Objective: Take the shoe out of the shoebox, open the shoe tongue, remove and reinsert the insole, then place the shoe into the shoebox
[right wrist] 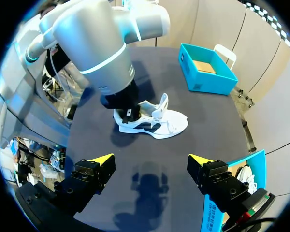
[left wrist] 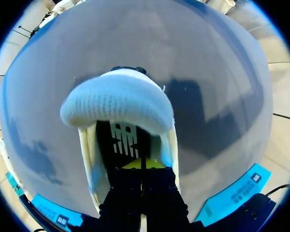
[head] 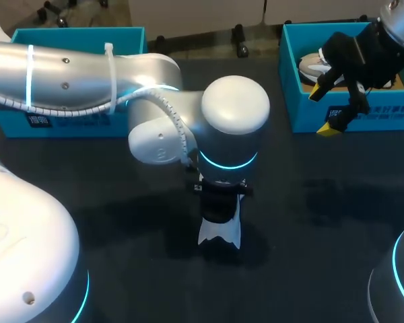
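A white knit sneaker [right wrist: 152, 123] stands mid-table, heel directly under the left gripper [left wrist: 142, 163], its length running ahead past the raised tongue [left wrist: 118, 104]. The fingers are pressed together inside the opening, but whether they pinch the insole is hidden. The right gripper [right wrist: 150, 162] hangs spread wide, well apart, over the teal cardboard shoebox [head: 353, 101].

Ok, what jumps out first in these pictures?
The left end effector sits down inside a white sneaker standing mid-table. At the far right, the right end effector hangs open above a teal shoebox holding a second sneaker.
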### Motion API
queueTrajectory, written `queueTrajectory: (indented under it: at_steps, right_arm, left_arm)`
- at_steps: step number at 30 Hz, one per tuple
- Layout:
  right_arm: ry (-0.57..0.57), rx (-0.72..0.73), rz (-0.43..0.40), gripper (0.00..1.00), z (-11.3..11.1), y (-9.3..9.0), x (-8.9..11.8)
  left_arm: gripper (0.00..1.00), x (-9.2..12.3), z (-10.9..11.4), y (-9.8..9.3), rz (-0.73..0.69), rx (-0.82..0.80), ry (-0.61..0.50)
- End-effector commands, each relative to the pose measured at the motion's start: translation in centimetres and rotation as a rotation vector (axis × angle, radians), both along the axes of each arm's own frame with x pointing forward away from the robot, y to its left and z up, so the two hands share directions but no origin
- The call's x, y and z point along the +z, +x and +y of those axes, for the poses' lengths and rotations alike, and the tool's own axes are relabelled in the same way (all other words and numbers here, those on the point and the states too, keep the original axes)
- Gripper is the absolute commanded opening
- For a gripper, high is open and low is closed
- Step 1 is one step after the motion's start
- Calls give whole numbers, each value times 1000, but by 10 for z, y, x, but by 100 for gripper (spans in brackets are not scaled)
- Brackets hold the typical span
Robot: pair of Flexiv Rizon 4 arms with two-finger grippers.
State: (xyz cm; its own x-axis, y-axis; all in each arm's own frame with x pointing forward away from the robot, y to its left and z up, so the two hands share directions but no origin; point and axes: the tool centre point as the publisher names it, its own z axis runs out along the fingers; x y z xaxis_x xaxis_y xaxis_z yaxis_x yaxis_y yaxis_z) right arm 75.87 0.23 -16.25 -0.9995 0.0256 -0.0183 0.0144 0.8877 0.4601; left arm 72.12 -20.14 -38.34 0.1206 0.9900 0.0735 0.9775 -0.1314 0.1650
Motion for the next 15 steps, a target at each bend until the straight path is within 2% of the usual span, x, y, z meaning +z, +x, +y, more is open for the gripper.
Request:
queueTrajectory:
  at_steps: [1, 15]
  right_arm:
    - [-4, 0, 3, 100, 1, 2, 0]
    - [-4, 0, 3, 100, 1, 2, 0]
  left_arm:
    - [0, 11, 8, 1, -13, -7, -3]
    - [0, 31, 10, 24, -85, -3, -14]
